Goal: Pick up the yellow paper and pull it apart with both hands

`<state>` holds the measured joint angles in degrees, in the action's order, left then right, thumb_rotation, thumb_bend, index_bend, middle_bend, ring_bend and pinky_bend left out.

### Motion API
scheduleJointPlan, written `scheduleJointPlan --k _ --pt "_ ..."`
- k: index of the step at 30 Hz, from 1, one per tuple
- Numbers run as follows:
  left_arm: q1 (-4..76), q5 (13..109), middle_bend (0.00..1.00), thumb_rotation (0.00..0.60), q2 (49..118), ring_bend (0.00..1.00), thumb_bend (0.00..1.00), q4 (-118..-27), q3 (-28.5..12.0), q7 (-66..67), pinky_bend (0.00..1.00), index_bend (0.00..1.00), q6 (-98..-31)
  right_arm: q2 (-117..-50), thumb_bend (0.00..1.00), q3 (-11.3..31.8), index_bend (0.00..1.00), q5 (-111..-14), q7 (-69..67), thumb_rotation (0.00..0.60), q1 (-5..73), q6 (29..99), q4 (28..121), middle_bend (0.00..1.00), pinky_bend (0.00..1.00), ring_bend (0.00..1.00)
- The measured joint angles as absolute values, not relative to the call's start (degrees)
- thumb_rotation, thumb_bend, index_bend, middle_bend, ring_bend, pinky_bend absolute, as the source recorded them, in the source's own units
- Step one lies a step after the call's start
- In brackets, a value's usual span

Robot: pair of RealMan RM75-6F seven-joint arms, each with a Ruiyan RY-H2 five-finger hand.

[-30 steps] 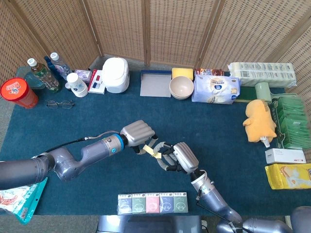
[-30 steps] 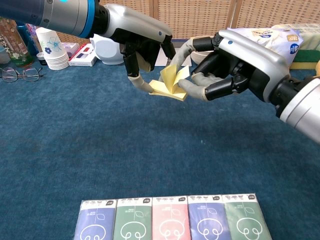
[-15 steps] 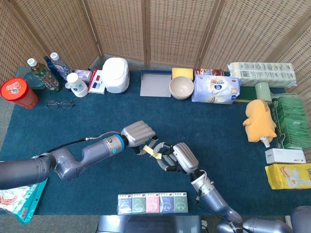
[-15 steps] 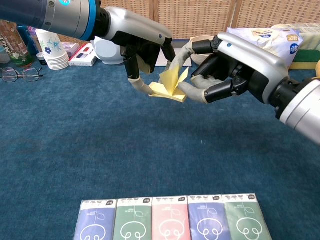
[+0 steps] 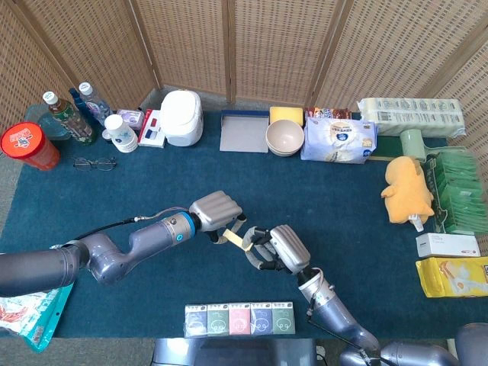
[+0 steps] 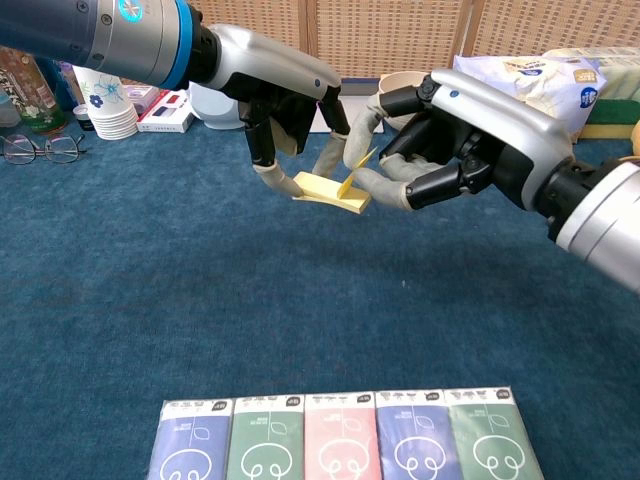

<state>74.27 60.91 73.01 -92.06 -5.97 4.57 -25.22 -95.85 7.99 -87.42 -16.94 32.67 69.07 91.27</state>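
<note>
Yellow paper held in the air between both robot hands, ready to be pulled apart.

The yellow paper [image 6: 331, 190] hangs above the blue bench [image 6: 150, 300], lying roughly level from left to right. The left robot hand [image 6: 275, 95] pinches its left end from above; the right robot hand [image 6: 455, 135] pinches an upturned flap at its right end. Fingers hide both contact spots, and whether the sheet has begun to part is unclear. Tissue packs [image 6: 340, 435] lie below, near the bench edge.
</note>
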Motion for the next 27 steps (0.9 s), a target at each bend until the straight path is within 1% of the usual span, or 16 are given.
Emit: scheduleJointPlan --k 13,24,27 --pt "74.5 60.7 1.0 0.6 73.1 1.0 0.37 -92.4 -6.0 4.7 1.0 0.62 -25.7 -96.3 0.44 8.2 0.61 -87.1 -16.4 0.6 33.0 68.8 91.2 0.98 1.0 1.0" --pt "74.5 61.0 1.0 0.6 73.2 1.0 0.37 -92.5 -5.8 4.9 1.0 0.62 -25.9 -96.5 0.45 8.3 0.74 -87.0 -16.4 0.6 32.8 69.3 90.5 1.0 1.0 1.0" --pt "74.5 60.9 1.0 0.6 73.2 1.0 0.37 -92.4 -5.5 5.1 1.0 0.62 -25.9 -96.6 0.46 8.2 0.77 -87.1 -16.6 0.6 32.7 69.5 90.4 1.0 1.0 1.0"
